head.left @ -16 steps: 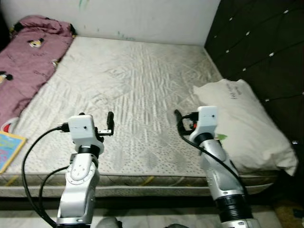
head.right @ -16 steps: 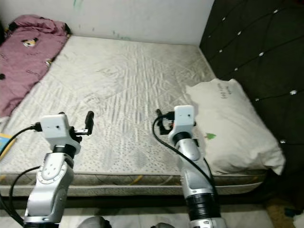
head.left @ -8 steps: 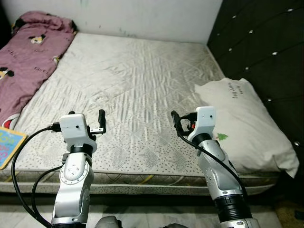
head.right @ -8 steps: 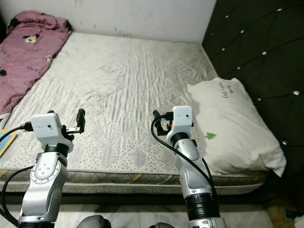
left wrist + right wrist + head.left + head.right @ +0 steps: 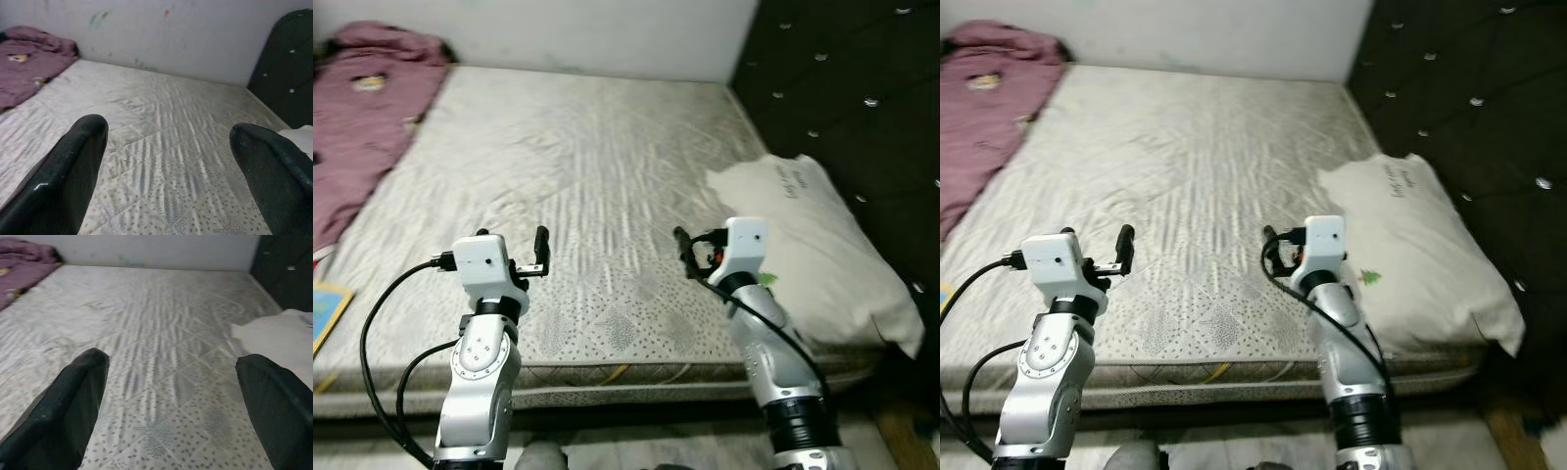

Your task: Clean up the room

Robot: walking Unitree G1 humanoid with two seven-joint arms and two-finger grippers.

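A bare, patterned white mattress (image 5: 587, 166) lies before me. A crumpled maroon blanket (image 5: 362, 117) with cartoon prints is heaped on its far left side. A white pillow (image 5: 822, 245) rests on its right side against the dark headboard. A colourful book (image 5: 323, 311) lies at the left edge near the mattress front. Both arms are raised over the mattress's near edge. My left gripper (image 5: 171, 132) is open and holds nothing, and so is my right gripper (image 5: 176, 364). The right gripper's fingers (image 5: 682, 243) hover just left of the pillow.
A dark tufted headboard (image 5: 862, 88) walls the right side. A pale wall (image 5: 607, 34) runs behind the bed. Floor shows below the mattress front (image 5: 636, 372), between my arms.
The whole picture has shifted slightly and is a little blurred, so the camera moved. Both arms hold the same pose, with the grippers still open.
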